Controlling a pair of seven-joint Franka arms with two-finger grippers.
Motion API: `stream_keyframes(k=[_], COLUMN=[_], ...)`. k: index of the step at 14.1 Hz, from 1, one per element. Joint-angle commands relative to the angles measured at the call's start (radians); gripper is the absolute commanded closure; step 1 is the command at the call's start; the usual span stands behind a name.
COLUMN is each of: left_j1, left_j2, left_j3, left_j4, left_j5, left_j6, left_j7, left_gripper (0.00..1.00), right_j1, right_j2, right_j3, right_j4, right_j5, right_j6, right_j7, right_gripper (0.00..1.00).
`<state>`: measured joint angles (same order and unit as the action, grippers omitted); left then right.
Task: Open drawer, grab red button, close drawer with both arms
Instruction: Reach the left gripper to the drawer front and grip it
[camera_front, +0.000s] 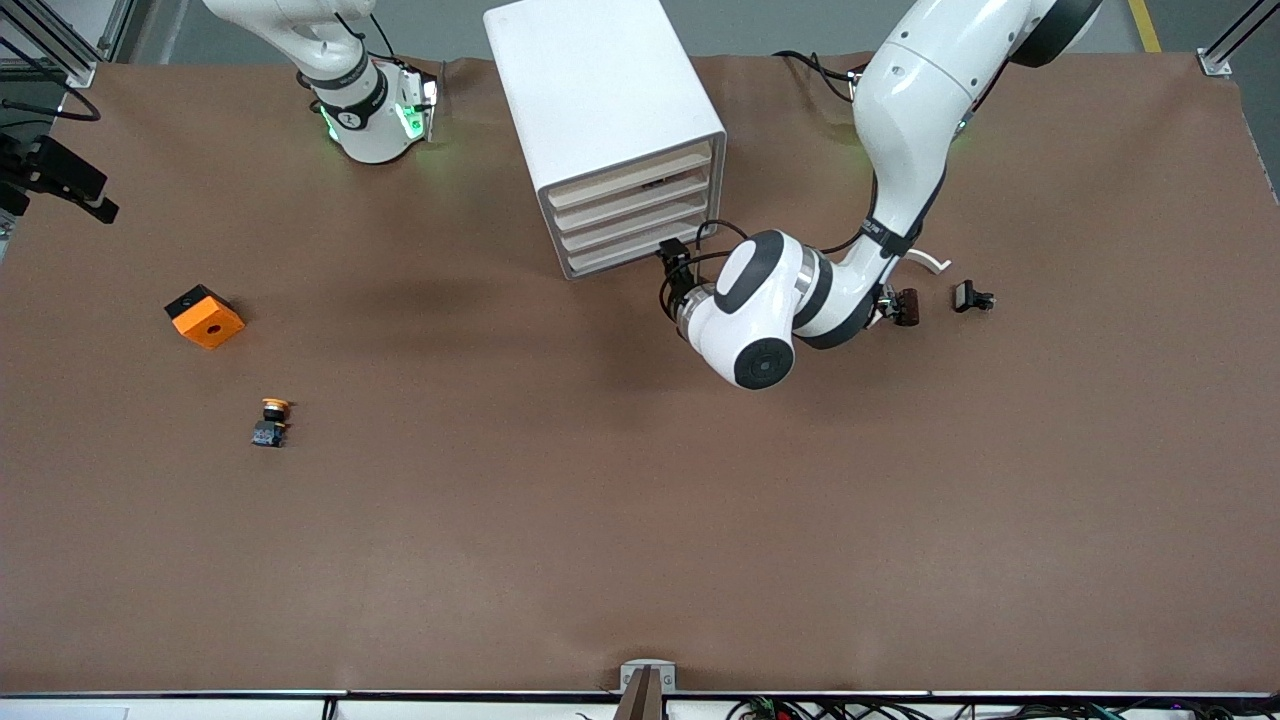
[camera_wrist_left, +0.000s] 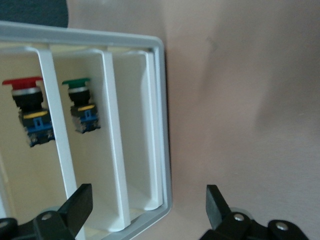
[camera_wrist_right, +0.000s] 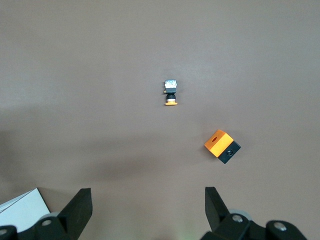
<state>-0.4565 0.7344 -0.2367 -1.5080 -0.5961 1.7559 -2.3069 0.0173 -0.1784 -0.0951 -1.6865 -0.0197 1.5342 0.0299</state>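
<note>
Well toward the right arm's end from the cabinet (camera_front: 600, 110), and nearer the front camera than it, lie an orange cube (camera_front: 205, 316) and a yellow-capped button (camera_front: 272, 421). The right gripper (camera_wrist_right: 148, 200) hangs over the table beyond those two from the cabinet, fingers spread wide and holding nothing; this arm waits.

The drawer (camera_front: 632, 172), topmost in the cabinet, looks shut, its front flush with the three below. The left gripper (camera_front: 672, 262) sits just in front of the cabinet's lower drawers, fingers wide apart and empty. In its wrist view the button (camera_wrist_left: 27, 112) stands in a white-walled slot of the cabinet, beside a green-capped one (camera_wrist_left: 82, 107); which drawer holds it I cannot tell from that view.

The drawer is probably light, stiff plastic that slides easily. Its front is shallow, so the hold is likely a thin pinch on its lip, with a straight pull. The button should be small, rigid and light. Its round cap may slip, so the blocky body's flat sides seem the better hold.

Toward the left arm's end from the cabinet lie a brown piece (camera_front: 906, 306) and a black piece (camera_front: 972, 297).
</note>
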Motion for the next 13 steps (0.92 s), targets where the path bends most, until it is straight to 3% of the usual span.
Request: stream_keyframes(k=[1,10,13], left_j1=[-0.005,-0.076,-0.079], left_j2=[0.033,0.069,0.079], left_j3=[0.004,-0.016,-0.016], left_j4=[0.018,0.017,0.017], left_j5=[-0.068,-0.182,-0.218], left_j6=[-0.032,-0.157,-0.208], left_j7=[0.043,0.098,0.098], left_gripper=[0.00,0.00,0.13], right_j1=[0.004,0.004,0.004], right_j2=[-0.003,-0.003,-0.003], right_j3=[0.000,0.000,0.002], right_j4=[0.008,0.008,0.008], right_j5=[-0.003,-0.003,-0.003], right_j6=[-0.005,-0.003,-0.003], right_j7=[0.002,0.002,0.002], right_gripper=[0.00,0.00,0.00])
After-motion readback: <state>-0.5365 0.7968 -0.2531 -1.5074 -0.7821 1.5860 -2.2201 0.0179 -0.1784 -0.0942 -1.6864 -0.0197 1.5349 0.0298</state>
